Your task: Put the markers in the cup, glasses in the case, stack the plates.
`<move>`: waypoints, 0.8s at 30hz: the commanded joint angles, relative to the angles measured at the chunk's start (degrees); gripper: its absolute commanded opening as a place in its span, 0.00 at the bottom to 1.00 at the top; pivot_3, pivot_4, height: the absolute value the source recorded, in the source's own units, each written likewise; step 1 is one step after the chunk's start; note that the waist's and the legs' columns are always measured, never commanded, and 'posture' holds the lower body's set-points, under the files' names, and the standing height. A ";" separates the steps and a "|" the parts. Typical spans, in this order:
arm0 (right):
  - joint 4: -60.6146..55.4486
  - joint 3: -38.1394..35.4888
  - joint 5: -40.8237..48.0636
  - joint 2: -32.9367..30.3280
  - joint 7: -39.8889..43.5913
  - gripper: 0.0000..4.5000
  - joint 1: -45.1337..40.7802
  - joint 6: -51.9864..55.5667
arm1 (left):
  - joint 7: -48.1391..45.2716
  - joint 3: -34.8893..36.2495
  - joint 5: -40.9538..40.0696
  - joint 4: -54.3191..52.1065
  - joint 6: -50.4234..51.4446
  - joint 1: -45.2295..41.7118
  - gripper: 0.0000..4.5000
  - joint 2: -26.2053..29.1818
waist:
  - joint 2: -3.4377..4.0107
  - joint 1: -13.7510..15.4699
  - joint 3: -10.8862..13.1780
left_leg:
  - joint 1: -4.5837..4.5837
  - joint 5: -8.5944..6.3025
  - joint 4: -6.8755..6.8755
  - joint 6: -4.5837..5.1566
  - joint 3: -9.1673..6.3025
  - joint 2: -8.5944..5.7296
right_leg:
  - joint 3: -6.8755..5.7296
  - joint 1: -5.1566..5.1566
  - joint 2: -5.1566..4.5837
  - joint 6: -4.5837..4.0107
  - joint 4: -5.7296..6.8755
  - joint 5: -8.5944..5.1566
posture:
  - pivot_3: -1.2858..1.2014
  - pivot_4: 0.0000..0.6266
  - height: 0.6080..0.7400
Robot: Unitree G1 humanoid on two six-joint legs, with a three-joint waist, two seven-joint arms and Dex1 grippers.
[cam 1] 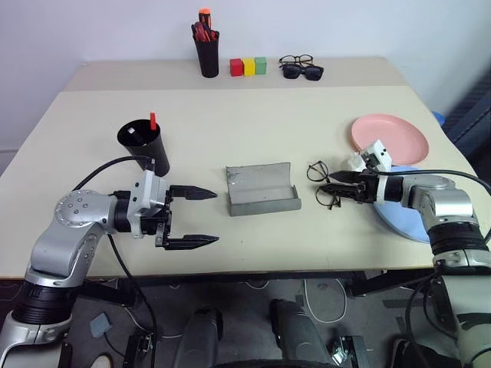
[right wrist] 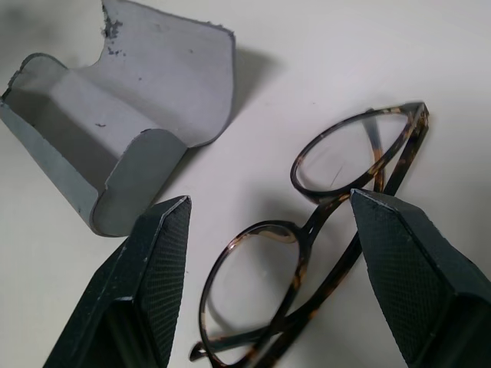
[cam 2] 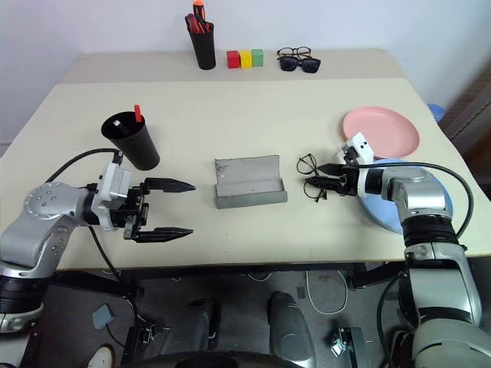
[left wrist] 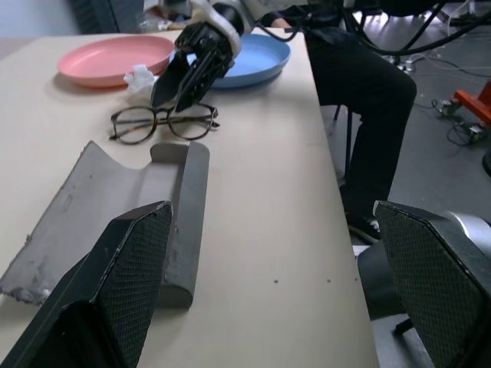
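Fingers of the right gripper [cam 1: 334, 187] stood parted astride the glasses [right wrist: 322, 238], ungrasped on the table beside the open, empty case [cam 1: 261, 188]. Left gripper [cam 1: 201, 218] gaped empty. Markers looked cupped [cam 1: 144, 144]; plates [cam 1: 390, 136] unstacked.

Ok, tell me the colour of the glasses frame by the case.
Dark tortoiseshell, brown-mottled glasses; right wrist view shows it best.

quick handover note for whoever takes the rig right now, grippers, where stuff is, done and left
Left gripper: open, empty, beside the cup.
Right gripper: open, fingers either side of the glasses, which lie on the table.
Case: open, empty, mid-table.
Done: one red marker stands in the cup.
Left: glasses into case; stack pink plate and blue plate, now side by side.
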 commanded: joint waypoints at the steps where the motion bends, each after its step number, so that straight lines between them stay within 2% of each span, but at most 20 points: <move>1: 0.73 0.01 -0.62 0.06 1.10 0.74 -1.89 -0.56 | 0.74 0.25 -1.17 -2.47 -0.05 0.78 0.95 0.37 | 0.00 -0.02 0.00 | 0.00 0.00 0.00 0.00 0.00 0.00 | 0.00 0.00 0.00 0.00 0.00 0.00 | 0.52 0.24 1.00; 24: 7.30 0.64 -4.07 2.65 2.05 0.74 -5.84 -3.73 | 6.71 1.14 -2.60 -7.55 2.56 4.06 0.95 0.62 | 0.00 -1.34 0.00 | 0.01 0.00 -0.01 0.00 -0.01 0.00 | 0.00 0.00 0.00 0.00 0.00 0.00 | 0.52 0.24 1.00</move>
